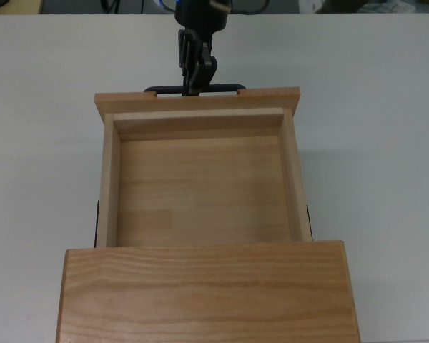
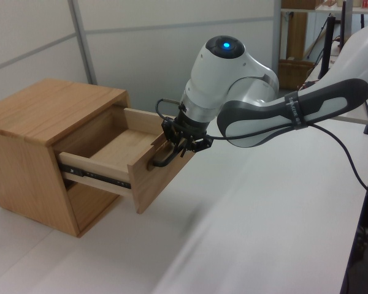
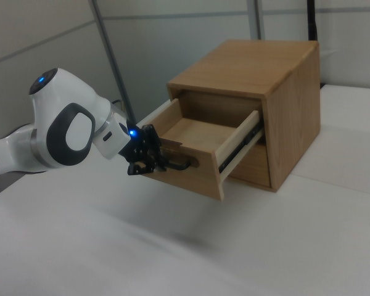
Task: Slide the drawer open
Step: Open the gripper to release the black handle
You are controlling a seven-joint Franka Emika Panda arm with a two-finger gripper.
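The light wood drawer [image 1: 200, 193] stands pulled far out of the wooden cabinet [image 1: 207, 293], and its tray is empty. A black bar handle [image 1: 229, 88] runs along the wider front panel. My gripper [image 1: 194, 84] reaches down from the top view's upper edge and is shut on the middle of that bar. In the left view the drawer [image 2: 159, 184] sticks out to the right, with the gripper [image 2: 179, 144] on the handle [image 2: 161, 162]. In the right view the drawer [image 3: 191, 176] juts left toward the gripper [image 3: 155, 159], which holds the handle [image 3: 182, 164].
The cabinet stands on a white table [image 1: 372, 143]. Black slide rails [image 2: 92, 174] show along the drawer's side. My white arm [image 2: 282, 113] stretches in from the left view's right, with a cable trailing from it. Grey wall panels [image 2: 172, 43] stand behind.
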